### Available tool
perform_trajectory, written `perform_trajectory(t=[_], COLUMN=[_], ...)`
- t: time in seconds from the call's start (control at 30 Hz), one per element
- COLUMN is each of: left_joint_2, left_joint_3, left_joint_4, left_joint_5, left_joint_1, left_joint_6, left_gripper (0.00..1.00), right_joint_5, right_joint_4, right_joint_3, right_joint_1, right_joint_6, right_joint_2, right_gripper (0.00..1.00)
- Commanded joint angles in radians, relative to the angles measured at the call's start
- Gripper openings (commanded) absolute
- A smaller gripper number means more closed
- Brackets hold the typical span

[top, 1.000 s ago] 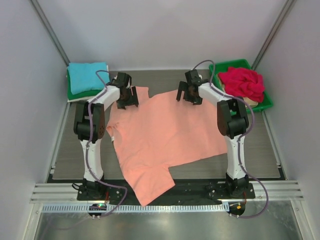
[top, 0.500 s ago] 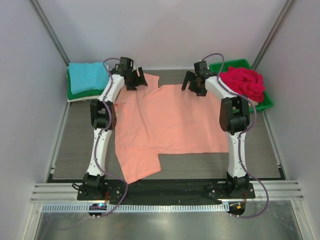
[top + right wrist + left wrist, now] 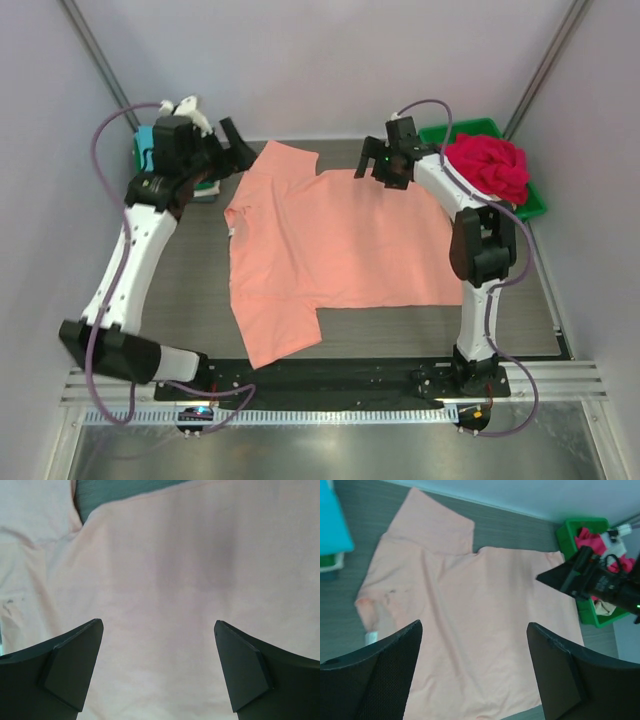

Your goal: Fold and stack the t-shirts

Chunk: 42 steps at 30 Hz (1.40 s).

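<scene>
The salmon-orange t-shirt (image 3: 330, 250) lies spread flat on the middle of the table (image 3: 170, 290), one sleeve pointing to the far side and one to the near edge. The right gripper (image 3: 378, 174) hovers over its far hem, jaws spread and empty. The left gripper (image 3: 238, 146) hangs high beside the far sleeve, jaws spread, holding nothing. A turquoise t-shirt (image 3: 332, 525) sits far left. A red t-shirt (image 3: 485, 165) fills the green tray (image 3: 530, 205) far right.

Turquoise shirt (image 3: 332, 520) cut by left edge of left wrist view; top view hides most behind left arm (image 3: 150, 195). Salmon shirt (image 3: 175, 580) overruns right wrist view, soft-focused. Beige scrap (image 3: 602, 609) in tray (image 3: 568, 535): perhaps cloth, too small.
</scene>
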Motion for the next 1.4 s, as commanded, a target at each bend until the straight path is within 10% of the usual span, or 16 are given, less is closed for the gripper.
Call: perform_trajectory(t=[0.0,0.27,0.73,0.83,1.0,1.13,1.27,1.37], left_joint_2=[-0.091,-0.215,0.090,0.110,-0.008,-0.094,-0.103,-0.086], left_joint_3=[-0.305,-0.854,-0.878,-0.862,-0.728,-0.516,-0.337,-0.331], left_joint_4=[-0.024,0.310,0.499,0.510,0.242,-0.017,-0.252,-0.300], left_joint_5=[-0.112,0.172,0.306,0.335,0.161,-0.039,-0.232,-0.291], left_joint_1=[0.060,0.371,0.390,0.378,0.316,0.247,0.163,0.154], left_joint_6=[-0.046,-0.210,-0.293,-0.282,-0.166,-0.059,0.015,0.026], left_gripper=[0.85,0.65,0.41,0.17,0.06,0.14,0.65,0.73], right_joint_5=[-0.044,-0.064,-0.043,-0.044,-0.049,-0.044,-0.047,-0.055], right_joint_4=[0.032,0.078,0.098,0.098,0.096,0.096,0.096,0.096], right_joint_3=[-0.112,-0.343,-0.427,-0.421,-0.423,-0.423,-0.418,-0.412], right_joint_1=[0.021,0.165,0.196,0.196,0.196,0.196,0.196,0.196], right_joint_6=[0.015,-0.011,-0.038,-0.043,-0.046,-0.055,-0.057,-0.058], right_joint_2=[-0.176,-0.288,-0.297,-0.280,-0.270,-0.265,-0.251,-0.237], right_gripper=[1.00,1.00,1.00,1.00,1.00,1.00,1.00,1.00])
